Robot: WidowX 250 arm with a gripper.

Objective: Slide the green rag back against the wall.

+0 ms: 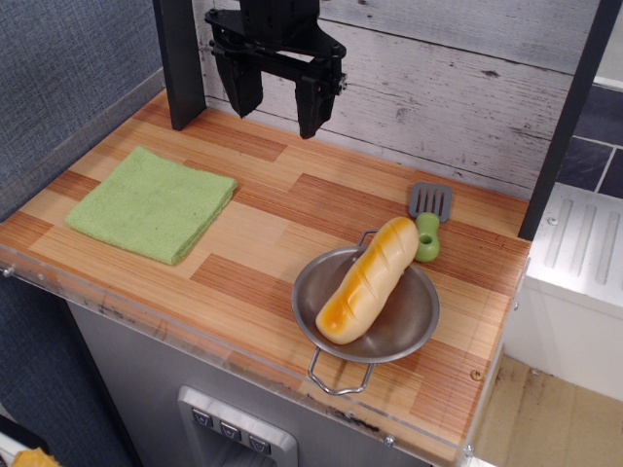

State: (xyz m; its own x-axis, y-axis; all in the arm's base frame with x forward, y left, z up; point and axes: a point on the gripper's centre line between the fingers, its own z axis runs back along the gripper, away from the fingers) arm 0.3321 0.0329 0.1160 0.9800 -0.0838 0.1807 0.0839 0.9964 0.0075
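The green rag (pixel 153 203) lies flat and folded on the left part of the wooden counter, close to the front edge and away from the wall (pixel 458 88) of weathered whitish planks. My black gripper (pixel 277 102) hangs open and empty above the back of the counter, in front of the wall, up and to the right of the rag. Its two fingers point down with a clear gap between them.
A metal bowl (pixel 399 326) with a bread loaf (pixel 368 280) sits at the front right. A small green-handled spatula (pixel 428 219) lies behind it. A blue-grey fabric panel (pixel 58 78) bounds the left side. A dark post (pixel 180 63) stands at back left.
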